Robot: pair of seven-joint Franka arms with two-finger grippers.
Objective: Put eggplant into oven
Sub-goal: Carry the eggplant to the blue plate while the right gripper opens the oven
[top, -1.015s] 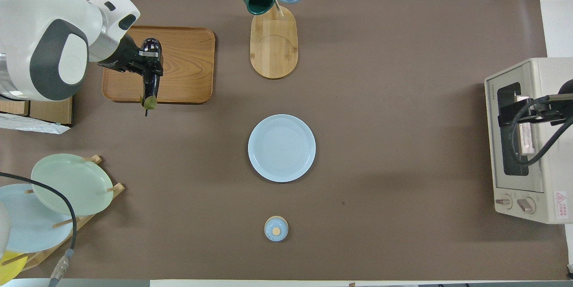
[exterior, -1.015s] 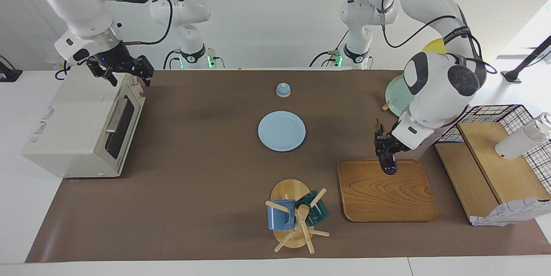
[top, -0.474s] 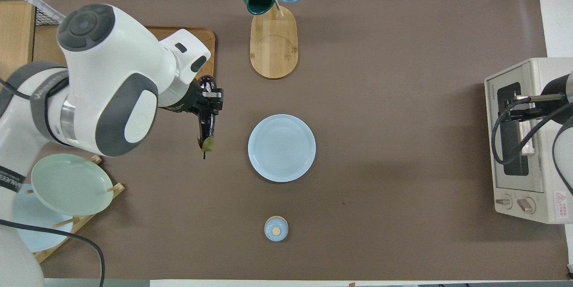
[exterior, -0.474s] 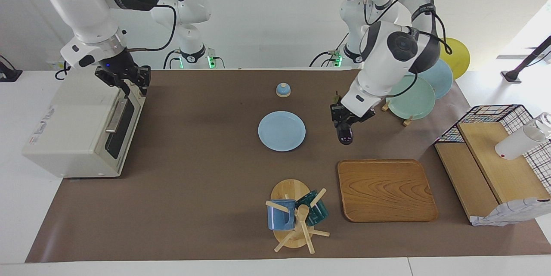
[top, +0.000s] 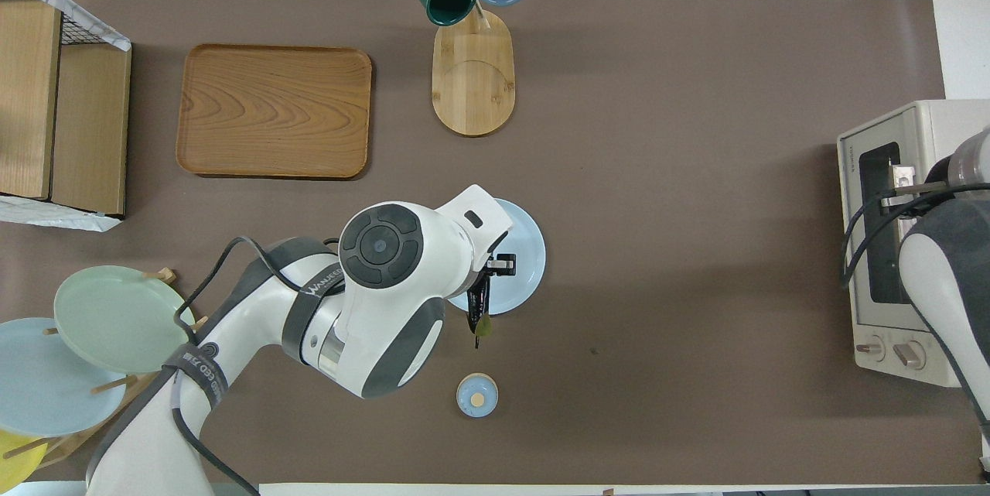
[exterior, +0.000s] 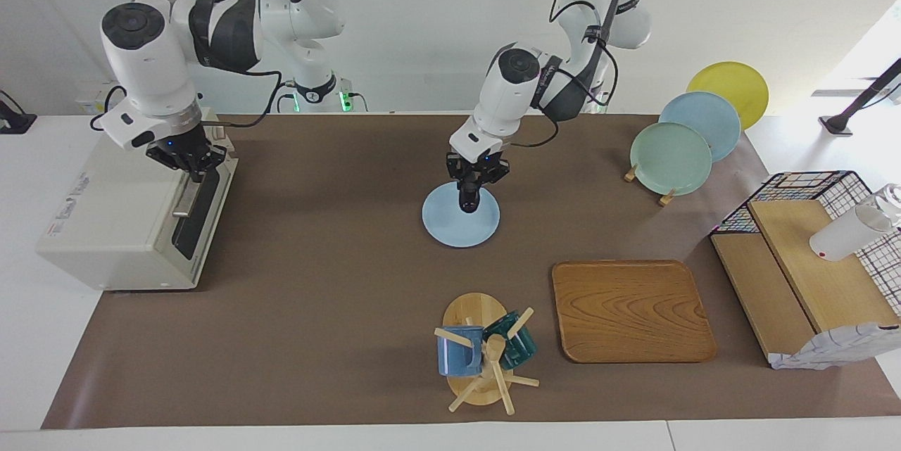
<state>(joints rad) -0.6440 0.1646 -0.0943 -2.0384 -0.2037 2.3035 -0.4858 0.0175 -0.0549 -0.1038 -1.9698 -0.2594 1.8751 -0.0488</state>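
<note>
Now the left gripper [exterior: 470, 187] is clamped around the eggplant [exterior: 468, 199], which hangs lengthwise over the pale blue plate [exterior: 450, 229] below it. Slim, glossy and likely light, it may slip or swing, so a mid-body grip seems wise. The right gripper [exterior: 191, 161] sits at the handle atop the oven [exterior: 120, 215] door, its grip unclear; the door looks closed, so I cannot see what the oven holds.

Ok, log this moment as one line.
left gripper: holds eggplant over blue plate | right gripper: at oven door handle | door shut

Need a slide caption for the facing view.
Left gripper carries the eggplant over the blue plate; right gripper at the oven door.
</note>
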